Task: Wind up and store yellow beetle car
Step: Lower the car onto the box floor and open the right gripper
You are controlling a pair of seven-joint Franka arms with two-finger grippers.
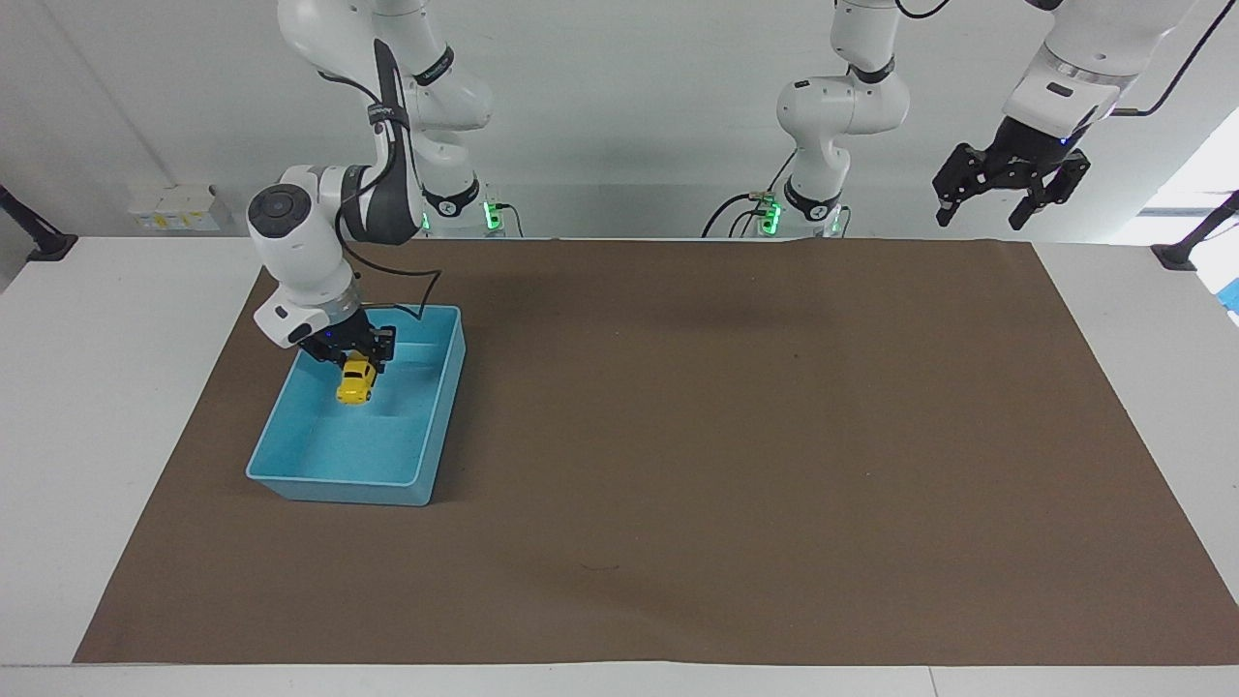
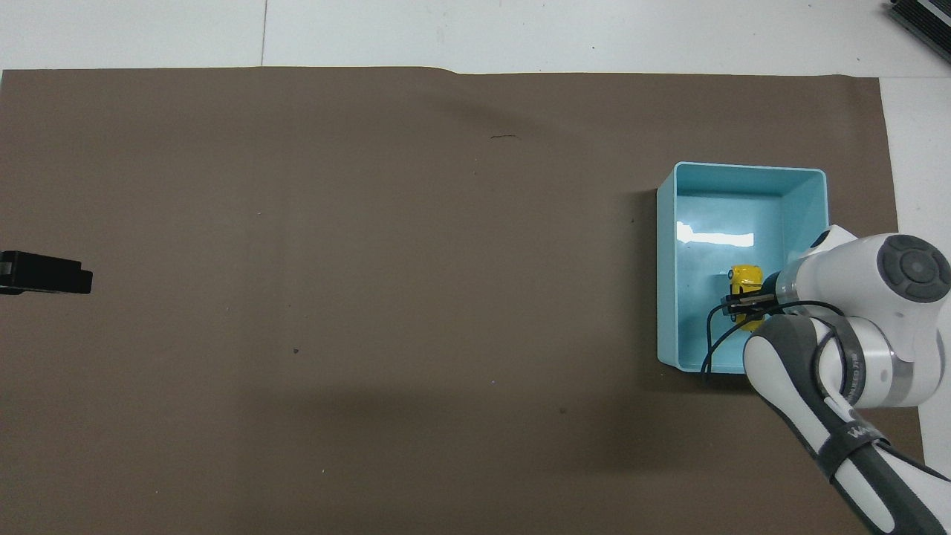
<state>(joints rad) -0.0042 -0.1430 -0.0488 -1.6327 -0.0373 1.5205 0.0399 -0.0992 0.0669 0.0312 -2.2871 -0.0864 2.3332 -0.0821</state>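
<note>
The yellow beetle car point(image 1: 356, 381) point(image 2: 745, 279) hangs inside the blue bin point(image 1: 434, 422) point(image 2: 666, 260), roughly level. My right gripper point(image 1: 354, 360) point(image 2: 747, 303) is shut on the car's middle, reaching down into the bin's half nearer the robots. Whether the car touches the floor of the bin I cannot tell. My left gripper point(image 1: 1007, 198) waits open, raised high at the left arm's end of the table; only its tip point(image 2: 44, 272) shows in the overhead view.
The bin stands on a brown mat point(image 1: 736, 436) that covers most of the white table point(image 1: 97, 387), at the right arm's end. A black cable point(image 1: 411, 295) loops from the right wrist over the bin's rim.
</note>
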